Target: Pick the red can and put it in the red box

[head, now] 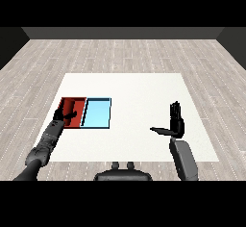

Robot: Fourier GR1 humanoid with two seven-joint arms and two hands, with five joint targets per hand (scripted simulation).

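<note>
The left robot hand point(66, 115) reaches over the red tray point(77, 102), which lies at the left of the white desk point(139, 91). Its dark fingers cover the near left part of the tray, and a thumb or finger sticks out to the right over the tray floor. Whether those fingers are curled round anything cannot be told: the hand and the tray's red inside run together there. The red can does not show as a separate shape anywhere on the desk; if it is under or inside this hand, the view does not make it out.

The light blue tray point(97, 113) lies just beside the red one, touching it along their shared edge.

The right robot hand point(175, 121) stands well apart from both trays, at the right side of the desk. Its fingers point(175, 110) point straight up and away, and its thumb point(158, 130) juts out to the left, so the hand is spread wide and holds nothing.
</note>
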